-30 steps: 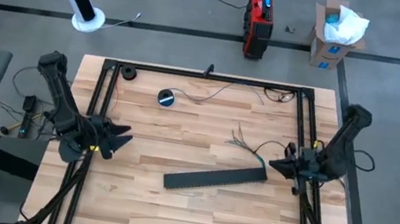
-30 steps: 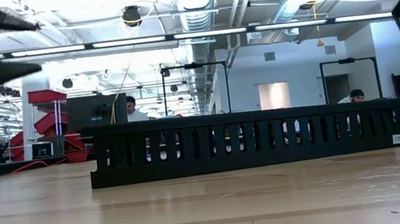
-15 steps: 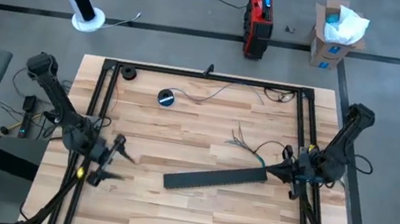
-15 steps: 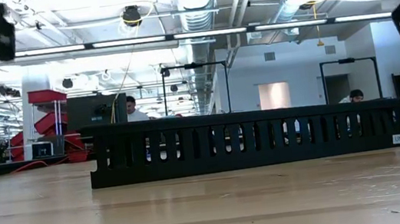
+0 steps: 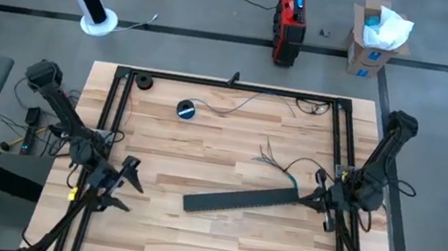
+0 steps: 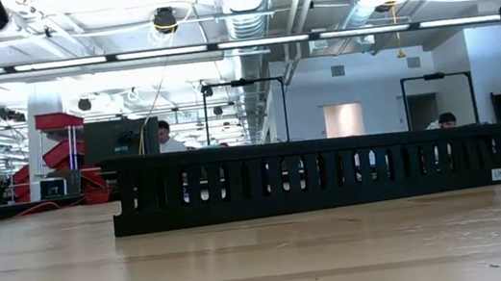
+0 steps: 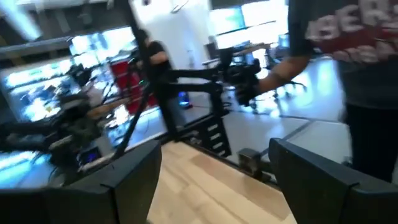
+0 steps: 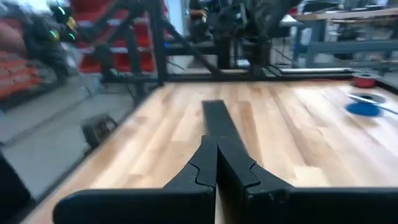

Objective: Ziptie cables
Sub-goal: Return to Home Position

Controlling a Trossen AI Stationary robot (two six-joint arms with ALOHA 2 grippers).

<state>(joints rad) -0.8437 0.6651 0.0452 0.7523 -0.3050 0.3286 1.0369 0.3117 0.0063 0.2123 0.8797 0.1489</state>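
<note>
Apart: left arm [image 5: 65,115], right arm [image 5: 382,158], bent.

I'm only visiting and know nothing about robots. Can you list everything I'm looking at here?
table: one, light wood with a black frame, centre.
cable duct: one, black, lying aslant mid-table.
cables: a few, thin, grey and dark, by the duct's right end.
tape roll: one, blue and black, far left of the table.
case: one, red and black, floor beyond.
cardboard box: one, brown, floor beyond.
left fingers: two, dark, open, left edge.
right fingers: two, dark, shut, right edge.
</note>
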